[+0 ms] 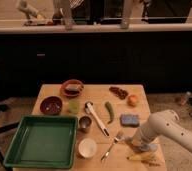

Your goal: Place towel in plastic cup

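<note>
**Front edge of table.** A yellow item [142,157] lay nearest the camera, at the right front corner. Just behind it the gripper [139,145] was down at table level with its fingers closed. The towel [150,147] showed as a grey-blue patch at the gripper's tip, lying on the wood and partly hidden by the arm [161,127]. Whether cloth was actually pinched between the fingers could not be confirmed.

**Handling assessment.** The towel was judged thin, limp and very light. It posed no breakage risk, but it would likely drape and trail when lifted. A pinch on a raised fold or near the middle was judged best, since an edge grip would leave a long hanging tail that could catch the cup rim. The cloth would probably need to bunch to fit inside.

**Middle ground.** A fork [111,145] and a white cup [87,148] lay to the left of the gripper. A green tray [19,150] sat further left. A metal cup [85,123] and a blue pad [129,119] stood beyond these.

**Further back.** The plastic cup [74,106], pale green and upright, stood well apart from the towel, across the table beside a dark red bowl [51,105]. It was judged light and easy to tip.
</note>
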You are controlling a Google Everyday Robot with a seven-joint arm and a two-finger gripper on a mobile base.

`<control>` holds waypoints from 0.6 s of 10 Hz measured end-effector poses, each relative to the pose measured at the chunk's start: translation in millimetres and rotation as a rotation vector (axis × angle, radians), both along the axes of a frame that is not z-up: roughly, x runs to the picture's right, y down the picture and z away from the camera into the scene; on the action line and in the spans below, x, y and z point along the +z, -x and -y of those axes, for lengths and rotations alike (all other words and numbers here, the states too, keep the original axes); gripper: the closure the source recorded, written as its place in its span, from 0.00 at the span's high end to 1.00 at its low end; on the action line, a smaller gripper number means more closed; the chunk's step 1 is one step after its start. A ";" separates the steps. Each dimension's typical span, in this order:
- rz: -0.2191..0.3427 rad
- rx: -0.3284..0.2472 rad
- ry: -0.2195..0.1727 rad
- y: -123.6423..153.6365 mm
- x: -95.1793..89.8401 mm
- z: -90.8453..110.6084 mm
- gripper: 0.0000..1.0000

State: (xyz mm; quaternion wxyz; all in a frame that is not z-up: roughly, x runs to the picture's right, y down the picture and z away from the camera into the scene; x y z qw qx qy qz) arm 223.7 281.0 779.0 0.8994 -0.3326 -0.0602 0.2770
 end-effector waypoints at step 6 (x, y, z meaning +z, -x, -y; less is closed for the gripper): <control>0.090 0.004 -0.114 0.7 -28.7 37.7 0.00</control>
